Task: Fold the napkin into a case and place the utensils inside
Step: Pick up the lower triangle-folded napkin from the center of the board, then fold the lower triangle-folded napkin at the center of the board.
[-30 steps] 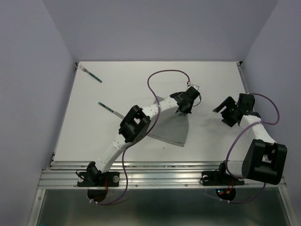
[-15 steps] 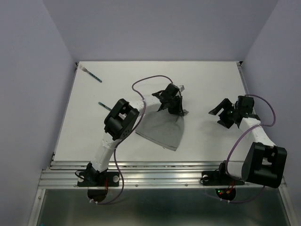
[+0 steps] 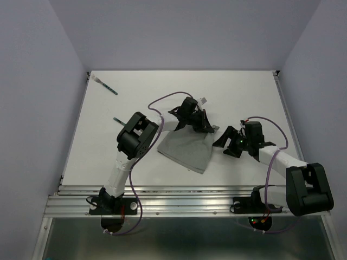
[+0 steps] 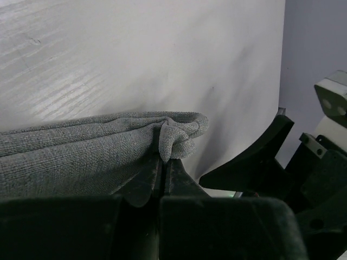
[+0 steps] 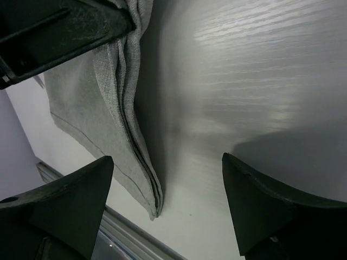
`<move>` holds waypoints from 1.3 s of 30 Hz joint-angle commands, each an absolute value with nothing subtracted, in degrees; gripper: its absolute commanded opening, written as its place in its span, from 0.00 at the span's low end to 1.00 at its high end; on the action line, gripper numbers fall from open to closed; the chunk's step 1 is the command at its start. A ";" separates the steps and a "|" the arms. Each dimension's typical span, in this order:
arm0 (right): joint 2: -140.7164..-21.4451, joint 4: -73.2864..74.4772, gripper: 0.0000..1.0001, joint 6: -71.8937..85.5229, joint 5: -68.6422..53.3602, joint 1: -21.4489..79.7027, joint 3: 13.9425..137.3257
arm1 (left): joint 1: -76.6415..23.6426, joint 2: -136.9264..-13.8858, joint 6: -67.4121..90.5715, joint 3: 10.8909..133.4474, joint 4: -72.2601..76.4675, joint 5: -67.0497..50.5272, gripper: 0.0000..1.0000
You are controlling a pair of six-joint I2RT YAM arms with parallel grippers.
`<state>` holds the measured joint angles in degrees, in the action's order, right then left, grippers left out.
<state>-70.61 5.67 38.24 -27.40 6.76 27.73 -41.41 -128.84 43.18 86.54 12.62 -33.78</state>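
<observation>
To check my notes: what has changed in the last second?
The left gripper, shut on a corner of the napkin, pulled it left and slightly nearer. The right gripper, open, swung in from the right to just beside the napkin's right edge. Nothing was released. The utensils stayed at the far left.

You see only a short end of one utensil [image 3: 117, 119]; the rest hides under the left arm [image 3: 135, 138], well behind the left gripper [image 3: 207, 129]. By that gripper, the napkin [image 4: 65, 157] runs off the picture's side. The other utensil [image 3: 107, 86] is too small to name.
</observation>
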 commanded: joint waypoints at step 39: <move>-84.28 18.97 0.01 44.39 16.33 28.74 43.41 | -36.39 -123.31 63.97 73.66 45.08 -31.47 0.00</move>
<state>-84.77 10.63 47.62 7.70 28.23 40.05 -36.99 -127.63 60.36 75.66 35.35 -32.25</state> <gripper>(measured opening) 0.060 0.048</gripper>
